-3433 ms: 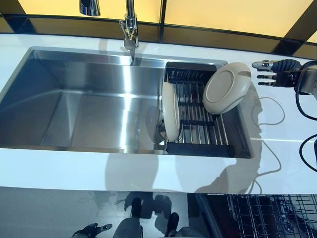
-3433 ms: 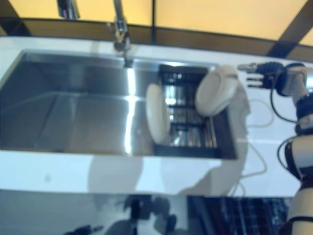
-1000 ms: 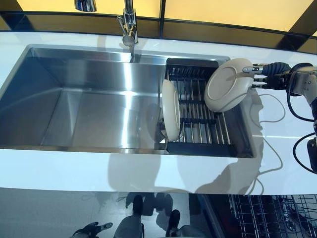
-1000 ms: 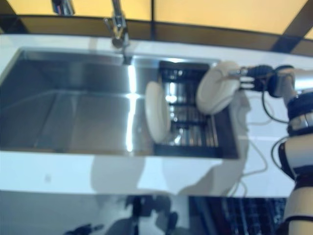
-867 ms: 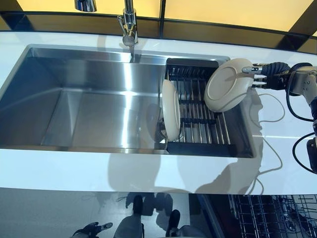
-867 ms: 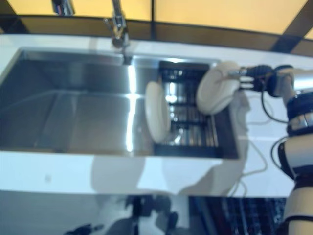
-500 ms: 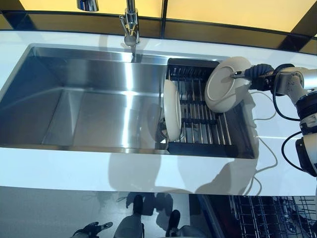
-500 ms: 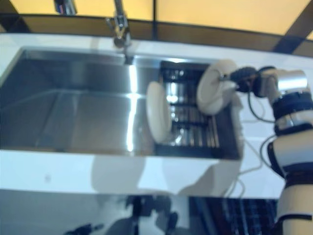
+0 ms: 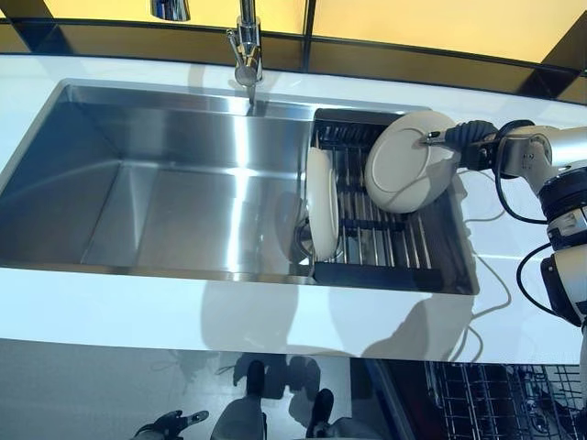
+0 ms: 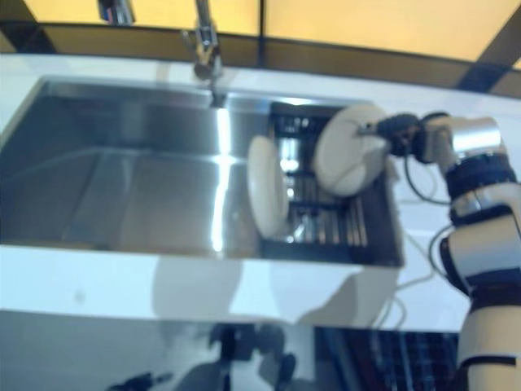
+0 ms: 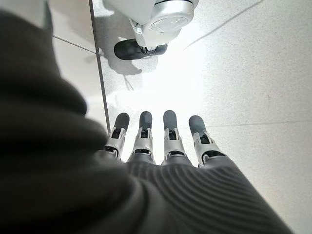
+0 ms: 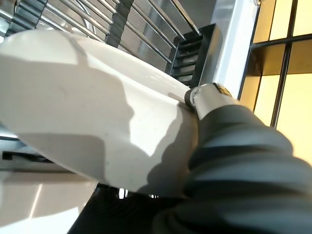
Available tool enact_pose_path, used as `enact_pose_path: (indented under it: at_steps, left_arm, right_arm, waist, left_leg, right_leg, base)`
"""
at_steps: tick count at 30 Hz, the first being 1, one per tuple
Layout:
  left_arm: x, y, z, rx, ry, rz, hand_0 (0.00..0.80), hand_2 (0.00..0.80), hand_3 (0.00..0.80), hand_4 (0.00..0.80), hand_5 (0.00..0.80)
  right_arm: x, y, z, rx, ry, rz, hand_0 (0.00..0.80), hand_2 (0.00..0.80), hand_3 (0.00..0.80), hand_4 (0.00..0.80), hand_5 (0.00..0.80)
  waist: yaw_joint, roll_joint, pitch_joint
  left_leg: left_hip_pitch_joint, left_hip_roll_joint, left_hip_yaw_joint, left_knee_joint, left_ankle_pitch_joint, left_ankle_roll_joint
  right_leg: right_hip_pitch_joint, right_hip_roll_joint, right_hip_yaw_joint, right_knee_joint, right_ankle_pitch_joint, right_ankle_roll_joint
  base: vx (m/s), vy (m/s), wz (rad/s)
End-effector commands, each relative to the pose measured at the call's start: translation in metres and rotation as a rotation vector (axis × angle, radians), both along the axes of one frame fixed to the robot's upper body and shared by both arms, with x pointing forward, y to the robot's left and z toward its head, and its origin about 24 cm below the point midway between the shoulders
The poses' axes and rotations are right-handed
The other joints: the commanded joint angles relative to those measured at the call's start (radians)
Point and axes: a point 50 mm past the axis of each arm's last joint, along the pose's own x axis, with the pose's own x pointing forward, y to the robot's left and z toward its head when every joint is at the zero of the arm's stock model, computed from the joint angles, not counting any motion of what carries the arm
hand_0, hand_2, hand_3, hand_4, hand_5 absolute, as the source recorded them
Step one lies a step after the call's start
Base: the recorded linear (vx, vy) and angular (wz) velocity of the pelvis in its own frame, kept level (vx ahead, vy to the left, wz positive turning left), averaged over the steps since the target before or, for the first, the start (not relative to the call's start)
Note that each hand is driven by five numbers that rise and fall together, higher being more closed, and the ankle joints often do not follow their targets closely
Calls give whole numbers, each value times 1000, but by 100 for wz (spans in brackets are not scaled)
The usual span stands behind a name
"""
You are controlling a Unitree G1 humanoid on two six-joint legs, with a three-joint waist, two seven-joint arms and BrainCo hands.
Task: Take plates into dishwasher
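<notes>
Sink (image 9: 165,183) steel is filling the left and centre of the frame, empty, with the faucet (image 9: 245,46) standing at the upper middle. Down at the lower left edge my left hand (image 11: 161,139) is hanging over the floor, fingers straight and apart, holding nothing.

Moving right, the dark drying rack (image 9: 385,243) is sitting in the right end of the sink. One cream plate (image 9: 321,203) is standing on edge at the rack's left side. Beside it, toward the upper right, I am gripping the second plate (image 9: 408,162) by its right rim with my right hand (image 9: 468,145); one finger is lying across the plate's face, and my wrist view shows the rim tucked against my palm cover, so I am judging the hand clamped on it, though the underside contact is hidden. The plate is tilted, its lower edge near the rack bars.

At the lower right the dishwasher rack (image 9: 495,399) is showing below the white tabletop (image 9: 275,307).

My worry: I am holding only one edge, so the plate could pivot or slip as I lift, knock the standing plate, or clip the sink wall on its way over.
</notes>
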Motion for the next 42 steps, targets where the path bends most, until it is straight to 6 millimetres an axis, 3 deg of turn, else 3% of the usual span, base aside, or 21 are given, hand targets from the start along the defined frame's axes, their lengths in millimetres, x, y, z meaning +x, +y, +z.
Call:
enact_pose_path:
  at_steps: [1,13,24,32,42]
  left_arm:
    - [-4,5,0,36,24,-27,0,0,0,0,0]
    - [-8,7,0,49,56,-38,0,0,0,0,0]
    - [-15,10,-1,60,95,-58,0,0,0,0,0]
    - [-17,11,-1,63,114,-89,0,0,0,0,0]
    - [-17,10,-1,54,137,-134,0,0,0,0,0]
  right_arm:
    - [-6,-14,48,-62,-138,-55,800,800,800,800,800]
    - [-21,-32,100,-137,-326,-178,800,800,800,800,800]
    - [-61,-69,151,-373,-481,-346,800,800,800,800,800]
    - [-84,-95,152,-533,-439,-415,800,800,800,800,800]
    - [-108,-130,134,-640,-367,-434,800,800,800,800,800]
  waist:
    - [37,-36,-67]
    - [-1,-60,-149]
    - [-82,-74,-205]
    - [-131,-73,-216]
    - [-203,-47,-208]
  left_leg:
    - [78,38,52,-3,-61,-79]
    - [130,51,91,-3,-80,-82]
    - [184,68,163,-3,-100,-77]
    - [200,81,200,-3,-103,-75]
    - [224,94,255,-3,-113,-72]
  right_leg:
    - [-41,-52,56,-2,96,83]
    - [-14,-43,82,-2,90,87]
    - [-13,-26,149,-2,101,94]
    - [-30,-9,195,-2,111,97]
    - [-65,10,257,-2,121,98]
  base:
    - [-12,-1,4]
    - [-5,4,-3]
    - [-8,12,-21]
    - [-8,-24,-27]
    - [0,-43,-23]
